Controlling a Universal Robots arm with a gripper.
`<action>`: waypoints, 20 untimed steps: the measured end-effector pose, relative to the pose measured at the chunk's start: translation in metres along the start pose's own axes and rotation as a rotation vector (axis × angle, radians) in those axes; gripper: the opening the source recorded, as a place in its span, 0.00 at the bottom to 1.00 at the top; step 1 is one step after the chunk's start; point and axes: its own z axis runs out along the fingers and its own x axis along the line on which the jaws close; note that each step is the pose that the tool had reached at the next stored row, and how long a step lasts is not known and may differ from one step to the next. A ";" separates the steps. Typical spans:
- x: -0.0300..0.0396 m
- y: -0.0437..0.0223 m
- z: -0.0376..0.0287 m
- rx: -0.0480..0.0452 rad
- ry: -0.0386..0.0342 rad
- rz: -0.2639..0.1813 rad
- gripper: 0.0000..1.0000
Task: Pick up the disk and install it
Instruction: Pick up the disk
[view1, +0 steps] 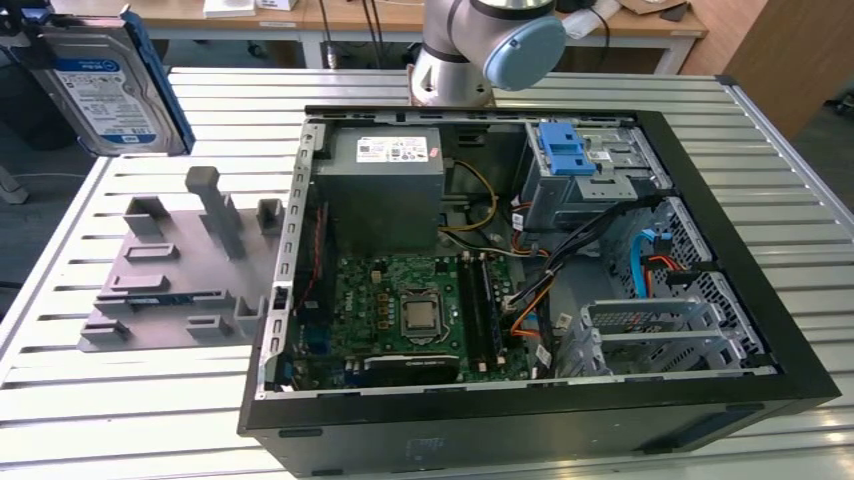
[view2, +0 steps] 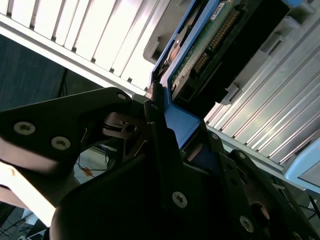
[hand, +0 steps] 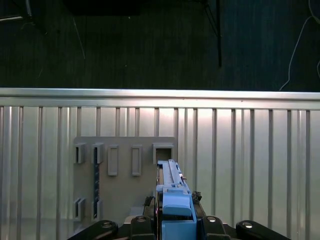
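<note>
Your claw (view2: 181, 131) is clamped on the disk (view2: 210, 45). Its black fingers (view2: 161, 145) press against both sides of the blue bracket's end, with no gap showing. In the exterior view, you see the disk (view1: 100, 85) hanging upright in the air at the far corner on the exterior view's left. Its label faces the camera, and it is clear of the slatted metal table (view1: 160, 400). In the first wrist view, you look along its thin edge onto the slotted grey holder (hand: 125, 170) lying on the table beneath. The open computer case (view1: 534, 430) sits well apart, toward the exterior view's right. Inside it are the blue-latched drive cage (view1: 581, 160) and the power supply box (view1: 387, 180).
</note>
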 end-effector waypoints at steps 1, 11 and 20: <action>-0.0001 0.0000 -0.0001 -0.0001 -0.0006 0.000 0.36; 0.0000 0.0002 -0.0001 -0.0002 -0.0014 0.000 0.36; -0.0004 0.0003 -0.0169 -0.0001 -0.0014 0.000 0.36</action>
